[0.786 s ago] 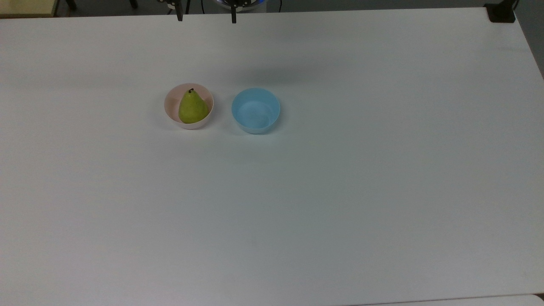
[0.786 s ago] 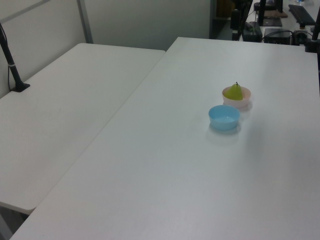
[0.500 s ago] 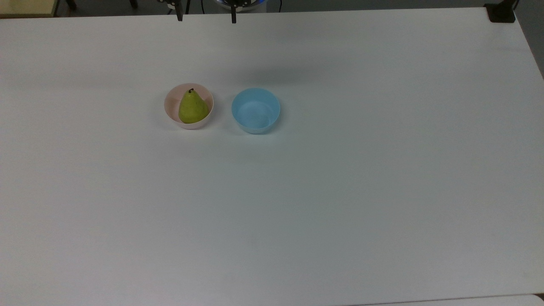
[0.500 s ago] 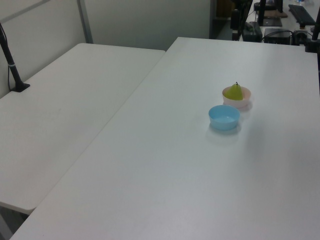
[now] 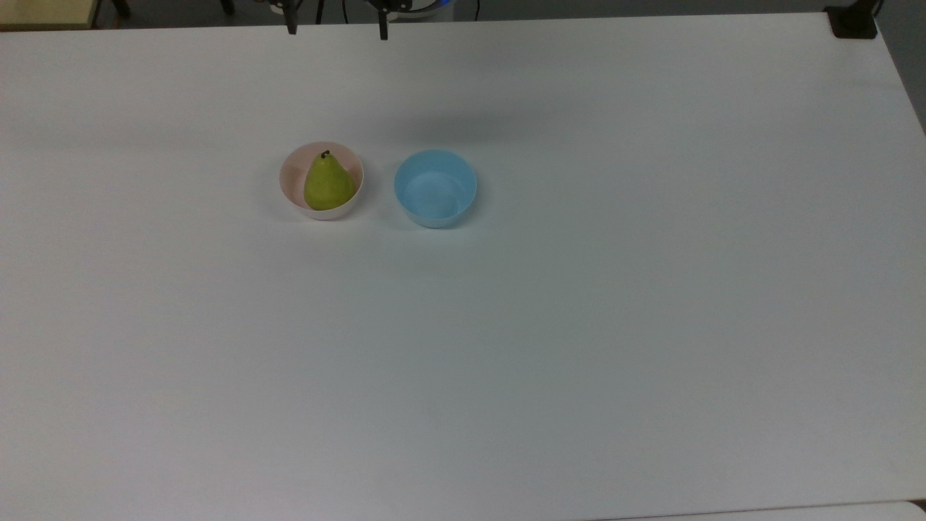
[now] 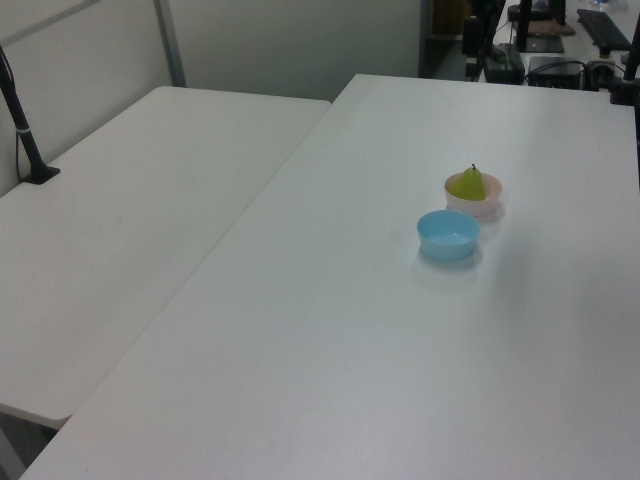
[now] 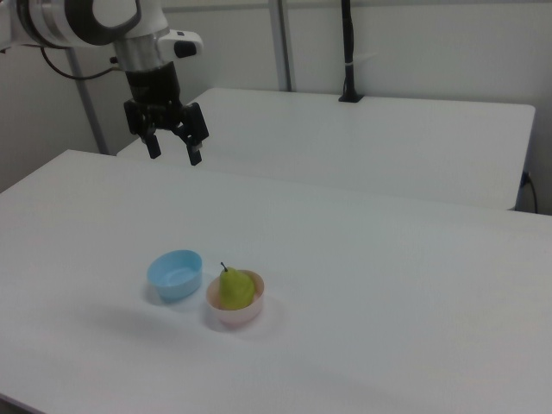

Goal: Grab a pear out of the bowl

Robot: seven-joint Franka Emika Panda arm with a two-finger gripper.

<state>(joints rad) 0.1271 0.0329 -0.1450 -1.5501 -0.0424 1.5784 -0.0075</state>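
Right view puts your gripper (image 7: 172, 147) in the upper left of the frame, hanging high above the surface (image 7: 371, 285) with its two fingers spread wide and nothing between them. In the top view you catch just the two dark fingertips (image 5: 291, 27) poking in at the upper edge, left of centre.

The relation to work from: the pear (image 7: 229, 287) lies well apart from the gripper, down and toward the middle of the right view's frame, and in the top view it sits below the fingertips, almost in line with them but a good way down the picture. So I'd judge the move is mostly a long drop plus a travel toward the frame's lower part, with little sideways correction.

The pear stands upright in the pink bowl (image 7: 248, 313), fat end down, stem up; in the top view its narrow end (image 5: 325, 155) points toward the frame's top edge, which suits a top-down approach along that vertical axis. It takes up most of the bowl's width, so your spread fingers will probably have to slip between fruit and rim.

Just beside it, on the right view's left and the top view's right, the light blue bowl (image 5: 435, 187) holds nothing. The two bowls are close but not touching.
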